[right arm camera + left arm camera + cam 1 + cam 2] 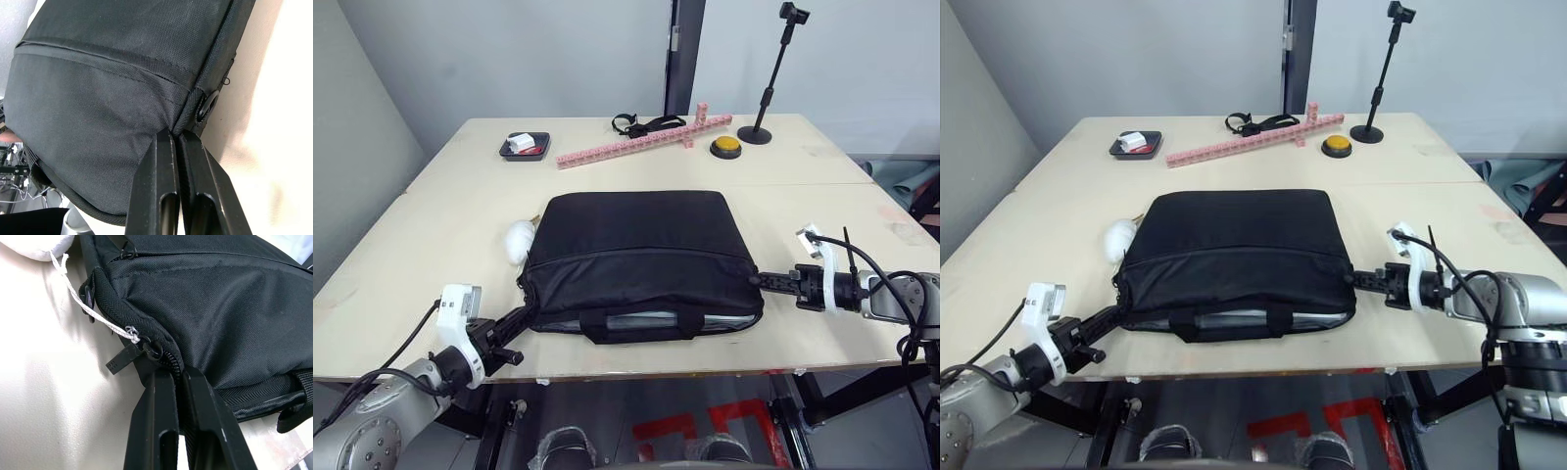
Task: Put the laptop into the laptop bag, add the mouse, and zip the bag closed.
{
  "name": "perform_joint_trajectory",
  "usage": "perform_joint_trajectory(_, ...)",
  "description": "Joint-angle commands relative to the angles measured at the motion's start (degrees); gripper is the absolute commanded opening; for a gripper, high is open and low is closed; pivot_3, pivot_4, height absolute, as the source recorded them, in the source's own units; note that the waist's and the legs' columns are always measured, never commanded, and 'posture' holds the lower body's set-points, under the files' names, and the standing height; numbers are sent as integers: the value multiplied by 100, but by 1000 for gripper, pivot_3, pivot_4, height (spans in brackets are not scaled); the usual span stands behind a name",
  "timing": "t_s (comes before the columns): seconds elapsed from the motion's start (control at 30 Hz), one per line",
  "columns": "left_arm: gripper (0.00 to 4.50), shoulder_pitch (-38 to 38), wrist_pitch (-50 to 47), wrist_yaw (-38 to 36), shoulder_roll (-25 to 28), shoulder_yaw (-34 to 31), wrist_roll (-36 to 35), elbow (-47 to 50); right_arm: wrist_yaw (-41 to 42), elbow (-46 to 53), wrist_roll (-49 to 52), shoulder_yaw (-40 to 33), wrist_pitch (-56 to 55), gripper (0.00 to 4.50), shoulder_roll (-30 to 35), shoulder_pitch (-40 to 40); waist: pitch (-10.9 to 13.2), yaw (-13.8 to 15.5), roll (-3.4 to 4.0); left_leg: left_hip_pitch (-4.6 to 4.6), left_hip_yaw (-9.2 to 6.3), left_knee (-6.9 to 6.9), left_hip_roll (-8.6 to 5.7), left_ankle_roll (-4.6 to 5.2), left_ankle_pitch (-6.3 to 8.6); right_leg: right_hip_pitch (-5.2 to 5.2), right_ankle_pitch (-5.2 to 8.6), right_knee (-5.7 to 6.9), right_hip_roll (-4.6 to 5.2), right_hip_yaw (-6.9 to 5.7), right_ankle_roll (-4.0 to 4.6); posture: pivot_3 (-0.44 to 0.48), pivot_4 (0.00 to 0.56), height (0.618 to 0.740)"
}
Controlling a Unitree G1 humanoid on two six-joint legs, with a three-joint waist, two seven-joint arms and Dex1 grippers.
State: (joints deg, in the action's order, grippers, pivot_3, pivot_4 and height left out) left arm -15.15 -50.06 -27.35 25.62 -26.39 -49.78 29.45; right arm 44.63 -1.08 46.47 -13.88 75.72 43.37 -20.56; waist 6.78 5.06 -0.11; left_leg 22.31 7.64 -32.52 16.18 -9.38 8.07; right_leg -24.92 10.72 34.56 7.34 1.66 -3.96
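Note:
The black laptop bag [631, 250] lies flat in the middle of the table, handles toward me. Its front mouth gapes a little, and a silvery strip of the laptop [641, 320] shows inside. My left gripper [524, 315] is shut on the zipper edge at the bag's near left corner, just behind the zipper pull [122, 361]. My right gripper [754, 280] is shut on the seam at the bag's near right corner [188, 115]. A white egg-shaped lump [520, 240] rests against the bag's left side, tied by a string [83, 303] to the zipper. The mouse is out of view.
At the back of the table stand a black tray [525, 147] with small white and red items, a long pink block strip [641, 143], a black strap [641, 124], a yellow button [725, 147] and a black camera stand [766, 98]. The table's front edge runs just below the bag.

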Motion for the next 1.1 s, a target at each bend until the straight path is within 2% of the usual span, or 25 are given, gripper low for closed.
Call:
perform_joint_trajectory(0.03, 0, -45, 40, -89, 86, 68, -123, 60, 311, 321, 223, 22, -62, 654, 62, -34, 0, 0, 0, -1, 0, 0, 0, -1, 1, 1, 0, 0, 0, 0, 0, 0, 150, 740)
perform_joint_trajectory(0.1, 756, -71, 77, -80, 94, -41, -169, 43, 398, 331, 189, 32, -136, 1146, 157, 3, 0, 3, 0, -4, 1, 0, 0, -4, 3, 2, 0, 0, 0, 2, 0, 0, 150, 740)
perform_joint_trajectory(0.27, 2483, -152, 22, -183, 304, -568, -583, -146, 881, 201, 14, 42, -493, 2868, 628, 108, 0, 29, -1, -4, 1, -1, 0, -2, 3, 3, 0, 0, 0, 2, 0, 0, 150, 740)
perform_joint_trajectory(0.4, 3916, -84, 54, -413, 811, -1046, -734, -514, 1582, -67, -199, 182, -1013, 4231, 1182, 78, -2, 31, -3, -11, 1, -2, 0, -3, 4, 6, 1, 5, 0, 3, -2, 0, 150, 740)
perform_joint_trajectory(0.43, 4259, -70, 74, -508, 977, -1133, -705, -607, 1806, -131, -287, 247, -1218, 4500, 1330, 73, -2, 30, -3, -13, 2, -2, 0, -2, 4, 8, 2, 5, 0, 3, -2, 0, 150, 740)
perform_joint_trajectory(0.47, 4484, -54, 116, -655, 1200, -1234, -635, -711, 2146, -172, -433, 315, -1598, 4500, 1513, 96, -1, 30, -3, -14, 2, -3, 0, -1, 4, 8, 2, 5, 0, 3, -3, 0, 150, 740)
perform_joint_trajectory(0.53, 4484, -11, 184, -885, 1545, -1369, -557, -891, 2656, -258, -668, 409, -2237, 4500, 1757, 110, -1, 30, -4, -13, 2, -4, 0, 1, 4, 7, 5, 7, 0, 3, -7, 0, 150, 740)
perform_joint_trajectory(0.6, 4484, 193, 188, -1258, 2155, -1644, -534, -1249, 3110, -519, -924, 422, -2867, 4500, 2055, -221, 0, 26, -6, -14, 3, -5, 0, 7, 2, 9, 5, 5, 0, 4, -7, 0, 150, 740)
perform_joint_trajectory(0.77, 4484, 741, 5, -2329, 3635, -1881, -467, -2289, 3589, -788, -1373, 255, -4476, 4500, 2200, -1144, 4, 14, -12, -10, 2, -33, 2, 19, -4, -5, 6, 42, -1, 8, -6, 0, 150, 740)
perform_joint_trajectory(0.93, 4484, 1034, 236, -2987, 4233, -1640, -38, -2756, 3915, -826, -1515, 330, -5086, 4500, 2162, -1431, 1, 8, -14, -13, 5, -37, 3, 47, -9, 3, 17, 39, 1, 8, 14, 0, 150, 740)
perform_joint_trajectory(1.1, 4484, 1395, 269, -3386, 4513, -1484, 245, -3036, 4040, -757, -1524, 421, -5126, 4500, 2147, -1702, 2, 12, -16, -6, -1, -40, 4, 53, -12, -1, 17, 47, 0, 2, 17, 0, 150, 740)
